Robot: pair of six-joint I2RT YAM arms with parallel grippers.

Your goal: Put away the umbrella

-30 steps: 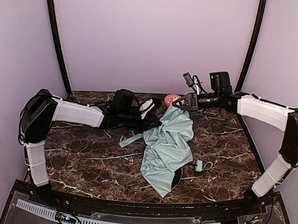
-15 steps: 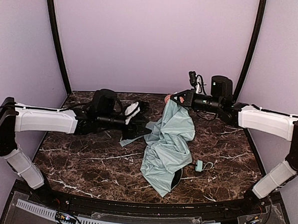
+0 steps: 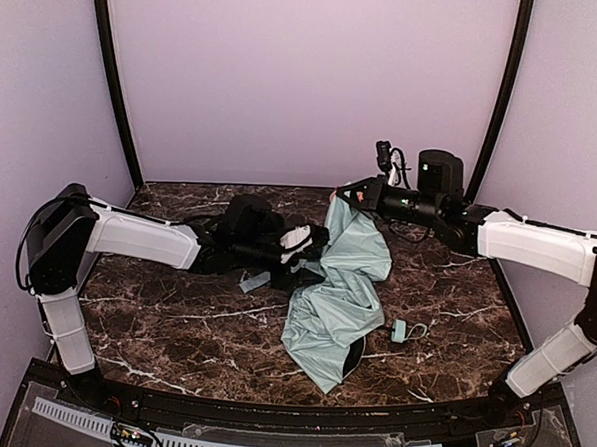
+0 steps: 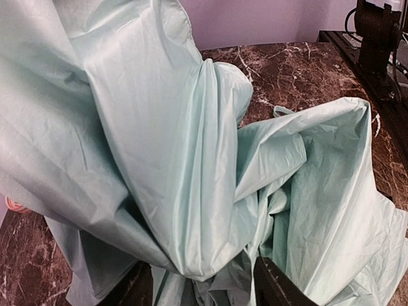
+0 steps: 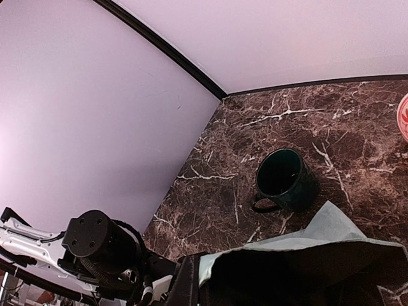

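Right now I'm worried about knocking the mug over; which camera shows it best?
The right wrist view: the mug stands whole and upright on the table. In the top view I cannot make it out; the left wrist view shows mostly umbrella fabric.

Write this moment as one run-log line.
right gripper: shut on umbrella, raised | left gripper: open around fabric | handle: on table

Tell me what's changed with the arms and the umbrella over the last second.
The left gripper swung away to the left, then came back, lower, against the umbrella fabric, fingers open. The right gripper, pinching the fabric's top edge, shifted slightly left. The handle and the lower fabric stayed put on the table.
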